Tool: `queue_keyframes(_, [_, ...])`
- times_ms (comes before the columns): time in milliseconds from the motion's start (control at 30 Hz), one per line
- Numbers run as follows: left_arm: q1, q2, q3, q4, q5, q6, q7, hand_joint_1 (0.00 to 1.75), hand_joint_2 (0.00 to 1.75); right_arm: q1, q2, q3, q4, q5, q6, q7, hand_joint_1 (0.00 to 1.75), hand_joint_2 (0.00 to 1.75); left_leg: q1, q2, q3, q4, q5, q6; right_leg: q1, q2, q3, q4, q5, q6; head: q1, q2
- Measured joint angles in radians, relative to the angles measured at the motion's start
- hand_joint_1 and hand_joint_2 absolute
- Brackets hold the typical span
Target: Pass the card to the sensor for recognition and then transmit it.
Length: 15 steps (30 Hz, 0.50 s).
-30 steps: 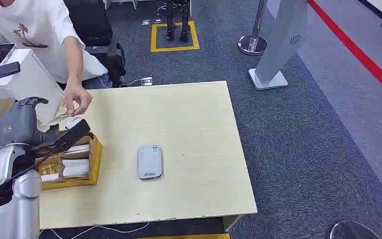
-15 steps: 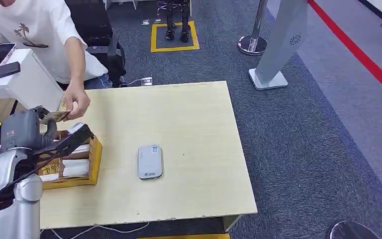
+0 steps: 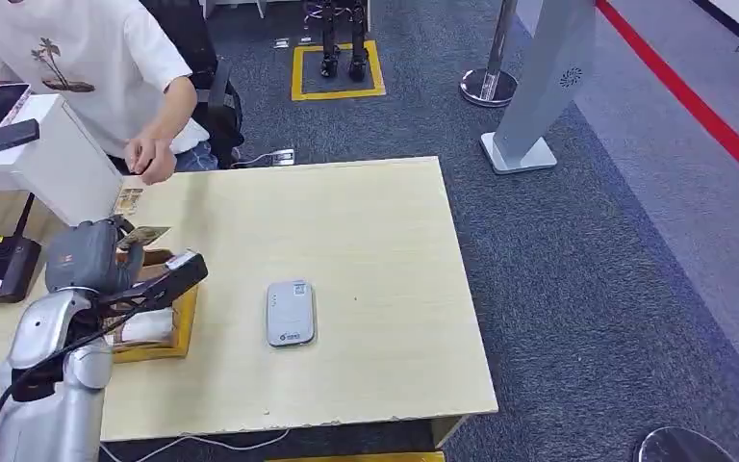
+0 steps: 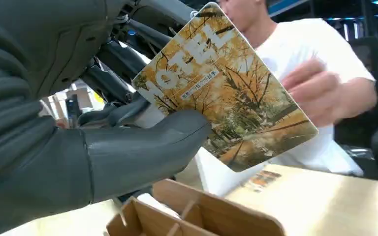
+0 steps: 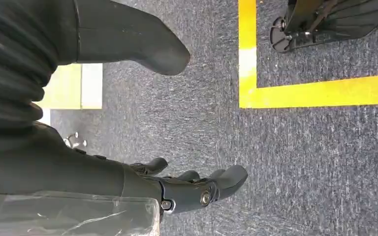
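Clearly my left hand (image 3: 91,252) pinched the autumn-tree card (image 4: 226,93) between thumb and fingers, above the wooden organiser box (image 3: 168,318); the grey card reader (image 3: 290,313) lay apart on the surface (image 3: 346,221); my right hand (image 5: 128,108) hung empty over carpet, fingers apart.

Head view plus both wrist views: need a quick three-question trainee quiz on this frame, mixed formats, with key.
1. True or false: the left hand holds the card.
2. The grey card reader lies: A) inside the wooden organizer; B) flat on the table, apart from the organizer; C) in the person's hand.
3. Fill in: the right hand hangs over the ____ with nothing in it.

Key: 1 true; 2 B; 3 floor.
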Motion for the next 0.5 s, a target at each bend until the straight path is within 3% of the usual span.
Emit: queue_keyframes(500, [-0.025, -0.114, -0.154, 0.145, -0.007, 0.054, 0.000, 1.75, 1.75, 0.000, 0.000, 0.015, 0.000, 0.019, 0.004, -0.006, 0.00, 1.75, 0.000, 0.000, 0.000, 0.001, 0.000, 0.000, 0.000, 0.000, 0.000, 0.000, 0.000, 0.000, 0.000, 0.000])
